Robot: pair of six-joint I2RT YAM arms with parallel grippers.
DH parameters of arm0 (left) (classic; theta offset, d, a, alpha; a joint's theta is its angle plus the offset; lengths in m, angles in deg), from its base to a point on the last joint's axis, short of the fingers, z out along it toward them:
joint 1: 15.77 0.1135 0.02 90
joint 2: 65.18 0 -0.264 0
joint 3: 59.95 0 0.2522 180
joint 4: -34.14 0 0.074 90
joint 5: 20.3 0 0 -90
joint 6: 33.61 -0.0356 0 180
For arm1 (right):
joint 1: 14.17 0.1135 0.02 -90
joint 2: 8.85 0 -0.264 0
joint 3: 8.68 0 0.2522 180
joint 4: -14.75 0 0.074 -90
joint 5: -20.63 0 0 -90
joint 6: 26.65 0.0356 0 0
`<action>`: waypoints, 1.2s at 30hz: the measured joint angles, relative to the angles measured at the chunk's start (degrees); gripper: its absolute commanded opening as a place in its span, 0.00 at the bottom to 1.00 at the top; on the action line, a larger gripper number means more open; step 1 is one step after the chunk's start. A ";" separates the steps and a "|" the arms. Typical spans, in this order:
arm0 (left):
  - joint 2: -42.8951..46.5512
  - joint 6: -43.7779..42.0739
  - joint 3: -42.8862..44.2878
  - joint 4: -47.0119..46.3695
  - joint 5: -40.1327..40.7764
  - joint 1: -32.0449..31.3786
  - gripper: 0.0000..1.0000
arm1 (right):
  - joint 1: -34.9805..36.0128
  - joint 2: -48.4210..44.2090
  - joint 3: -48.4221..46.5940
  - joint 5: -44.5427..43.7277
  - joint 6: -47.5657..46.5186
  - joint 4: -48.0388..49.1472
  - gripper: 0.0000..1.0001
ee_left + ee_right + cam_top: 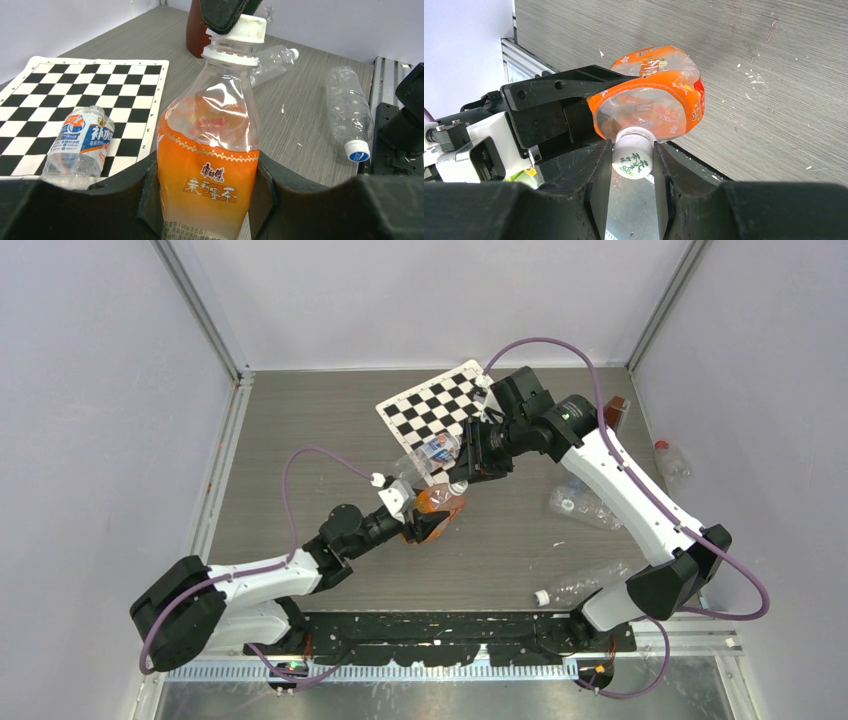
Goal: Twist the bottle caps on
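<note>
My left gripper (205, 200) is shut on the orange-labelled bottle (207, 165) and holds it above the table; it also shows in the top view (436, 504). A white cap (243, 29) sits on the bottle's neck. My right gripper (630, 162) is shut on this cap (632, 157), which carries green print. In the top view the right gripper (470, 472) meets the bottle's mouth from the far side, and the left gripper (425, 525) holds the bottle's body.
A checkerboard mat (440, 405) lies at the back with a blue-labelled bottle (437, 448) on its near edge. Clear bottles lie at the right (585, 502) and near right (580, 585), the latter capped. A dark brown bottle (615, 412) stands far right.
</note>
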 measured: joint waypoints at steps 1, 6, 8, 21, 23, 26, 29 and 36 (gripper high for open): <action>0.00 0.00 -0.11 -0.35 0.02 0.00 0.00 | -0.04 0.00 -0.07 0.13 0.00 -0.02 0.02; -0.02 0.00 -0.17 -0.76 0.35 0.00 0.00 | -0.07 -0.02 -0.17 0.42 0.02 0.00 0.02; -0.11 0.02 -0.17 -0.92 0.55 0.00 0.00 | -0.07 -0.04 0.00 0.61 0.26 0.26 0.02; -5.53 0.00 0.46 -5.18 2.71 0.00 0.00 | -0.22 -1.55 4.02 -3.67 7.39 3.67 0.11; -5.97 0.00 0.46 -6.05 2.93 0.00 0.00 | -0.26 -2.27 4.74 -4.31 8.76 4.57 0.16; -6.21 0.02 0.44 -7.43 2.99 0.00 0.00 | -0.44 -3.04 5.22 -4.48 10.32 5.51 0.20; -6.21 0.00 0.44 -8.07 2.73 0.02 0.00 | -0.55 -3.45 5.31 -4.35 11.02 5.81 0.21; -6.19 -0.50 0.44 -8.22 -0.39 0.33 0.00 | -1.68 -3.13 4.24 -2.47 10.82 3.45 0.20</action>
